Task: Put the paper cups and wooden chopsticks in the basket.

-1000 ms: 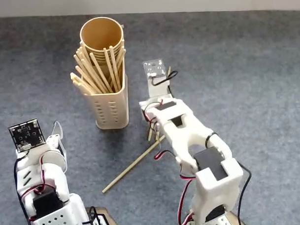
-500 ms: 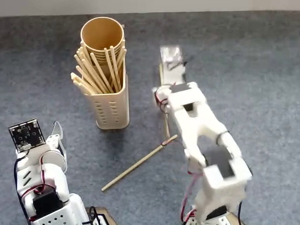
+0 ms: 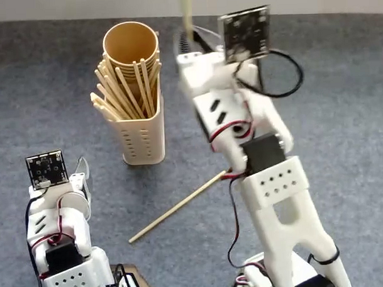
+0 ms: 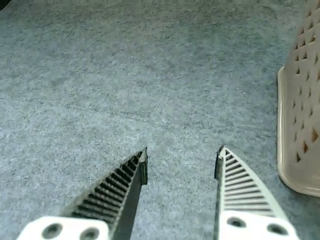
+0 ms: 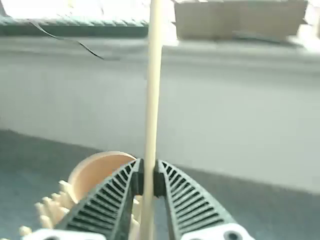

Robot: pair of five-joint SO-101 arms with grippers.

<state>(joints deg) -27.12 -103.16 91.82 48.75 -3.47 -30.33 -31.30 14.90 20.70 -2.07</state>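
1. Jaws of the right arm are clamped on a single wooden chopstick. It stands upright between them, and most of its length rises above the tips.
2. Jaws of the left arm stand apart with nothing between them. They hang over bare grey table, and the pierced wall of the basket is just beside one of them.
3. The basket stands upright on the table, on the far side of the left arm and beside the raised right arm.
4. A stack of paper cups sits in the basket with its open mouth upward. A bundle of chopsticks leans in the basket against the near side of the stack, with the ends fanned out above the rim.
5. The held chopstick is near the cups' rim but apart from it, off to the side. In the right wrist view the cup mouth and some stick ends lie to the left of the jaw tips.
6. One loose chopstick lies flat and slantwise on the table, near the basket's foot without touching it. Its farther end reaches in under the right arm.
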